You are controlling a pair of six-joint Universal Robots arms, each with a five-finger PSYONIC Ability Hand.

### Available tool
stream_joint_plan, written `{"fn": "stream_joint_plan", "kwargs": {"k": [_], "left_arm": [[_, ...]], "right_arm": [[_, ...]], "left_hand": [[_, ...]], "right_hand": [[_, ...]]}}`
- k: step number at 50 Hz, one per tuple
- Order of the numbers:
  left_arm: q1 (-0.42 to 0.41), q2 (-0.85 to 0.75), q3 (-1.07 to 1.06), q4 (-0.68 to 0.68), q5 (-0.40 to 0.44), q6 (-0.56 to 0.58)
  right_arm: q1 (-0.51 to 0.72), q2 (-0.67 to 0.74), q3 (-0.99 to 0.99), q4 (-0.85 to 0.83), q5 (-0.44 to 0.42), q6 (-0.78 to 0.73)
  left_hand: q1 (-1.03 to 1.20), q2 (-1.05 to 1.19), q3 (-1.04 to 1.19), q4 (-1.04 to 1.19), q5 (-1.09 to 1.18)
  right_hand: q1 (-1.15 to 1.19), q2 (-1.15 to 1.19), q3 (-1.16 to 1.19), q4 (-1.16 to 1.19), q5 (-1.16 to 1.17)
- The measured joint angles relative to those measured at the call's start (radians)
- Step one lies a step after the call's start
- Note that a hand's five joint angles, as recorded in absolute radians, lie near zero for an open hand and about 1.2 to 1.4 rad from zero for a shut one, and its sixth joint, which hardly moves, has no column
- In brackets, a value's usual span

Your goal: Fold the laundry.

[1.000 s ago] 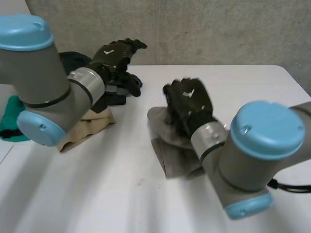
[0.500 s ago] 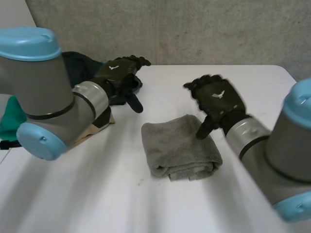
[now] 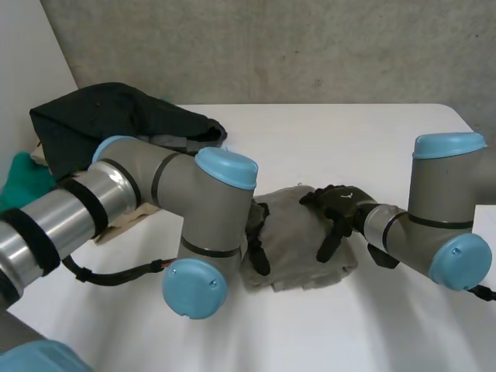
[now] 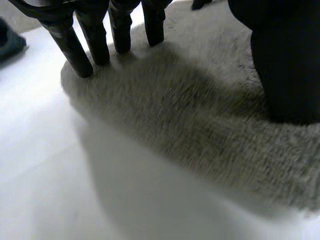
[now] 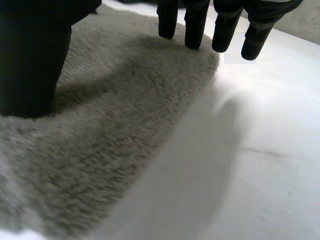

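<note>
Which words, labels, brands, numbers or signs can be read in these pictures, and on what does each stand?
None can be read.
The right robot hand bears a small white mark on its back, too small to make out.
The grey towel, the dark garment and the white table show no writing.

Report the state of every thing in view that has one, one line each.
Grey terry towel: folded, lying flat on the white table.
Left hand: open, straight fingers at one edge of the towel.
Right hand: open, straight fingers at the opposite edge.
Black fabric garment: unfolded, heaped at the table's far left.
Beige cloth: rumpled, partly under the left arm.
</note>
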Motion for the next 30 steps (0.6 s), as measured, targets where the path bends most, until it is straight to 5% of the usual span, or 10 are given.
{"fn": "stream_joint_plan", "kwargs": {"k": [15,22,26,27,30], "left_arm": [[0.058,0.233,-0.040,-0.006,0.080,0.000],[0.103,0.387,-0.068,0.027,0.290,0.006],[0.117,0.428,-0.084,0.040,0.439,0.013],[0.124,0.450,-0.098,0.046,0.553,0.020],[0.126,0.469,-0.119,0.049,0.682,0.031]], "right_arm": [[-0.042,-0.157,0.097,-0.136,0.053,-0.040],[-0.092,-0.300,0.286,-0.214,0.125,0.093],[-0.099,-0.316,0.371,-0.220,0.093,0.138],[-0.101,-0.317,0.418,-0.226,0.058,0.155],[-0.100,-0.308,0.472,-0.252,0.003,0.168]], "left_hand": [[-0.008,0.000,0.000,0.000,0.000],[-0.008,0.000,0.000,0.000,0.000],[-0.008,0.000,0.000,0.000,0.000],[-0.008,0.000,0.000,0.000,0.000],[-0.008,0.000,0.000,0.000,0.000]], "right_hand": [[0.000,0.000,0.000,0.000,0.000],[0.000,0.000,0.000,0.000,0.000],[0.000,0.000,0.000,0.000,0.000],[0.000,0.000,0.000,0.000,0.000],[0.000,0.000,0.000,0.000,0.000]]}}
